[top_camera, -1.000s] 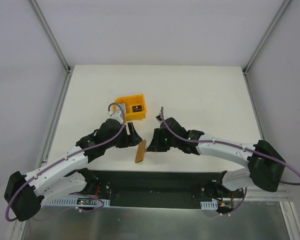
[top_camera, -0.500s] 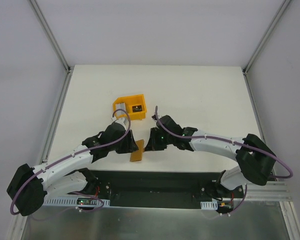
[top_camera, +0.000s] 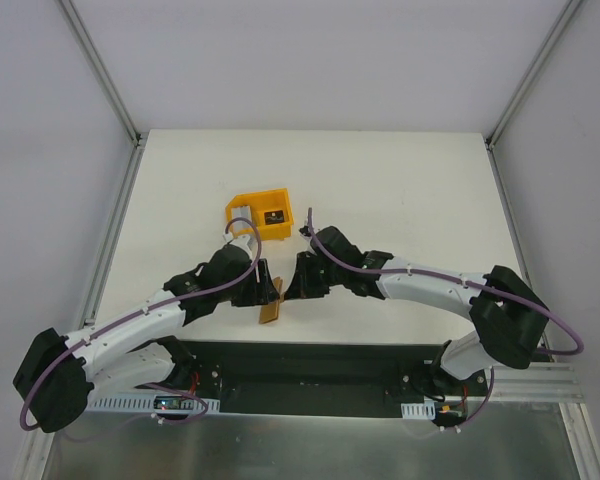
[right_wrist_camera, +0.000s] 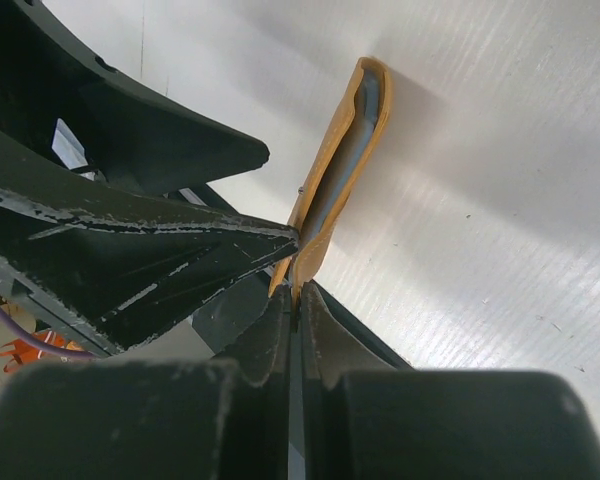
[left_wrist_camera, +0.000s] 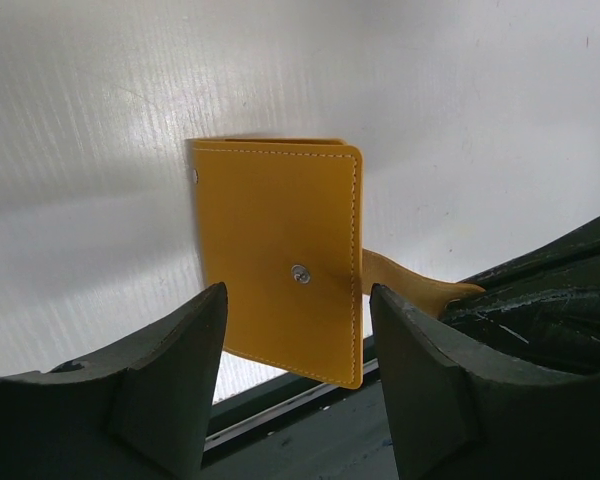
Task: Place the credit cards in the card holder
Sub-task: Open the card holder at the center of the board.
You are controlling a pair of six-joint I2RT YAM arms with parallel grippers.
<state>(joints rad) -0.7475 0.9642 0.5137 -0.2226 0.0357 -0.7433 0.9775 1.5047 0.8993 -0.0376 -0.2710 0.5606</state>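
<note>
The right gripper (right_wrist_camera: 295,300) is pinched tight on the snap tab of the wallet (left_wrist_camera: 280,260). It holds the wallet up on edge by the front edge of the table (top_camera: 400,180), probably so the fold gapes and the grey pockets can be reached. The left gripper (left_wrist_camera: 298,300) is half-spread with a finger to either side of the wallet's face, not touching it and seemingly ready to steady it. Compared with a second ago, the wallet has shifted slightly left. The right arm has followed, and the left gripper has come away from the yellow bin (top_camera: 250,205) towards it.
</note>
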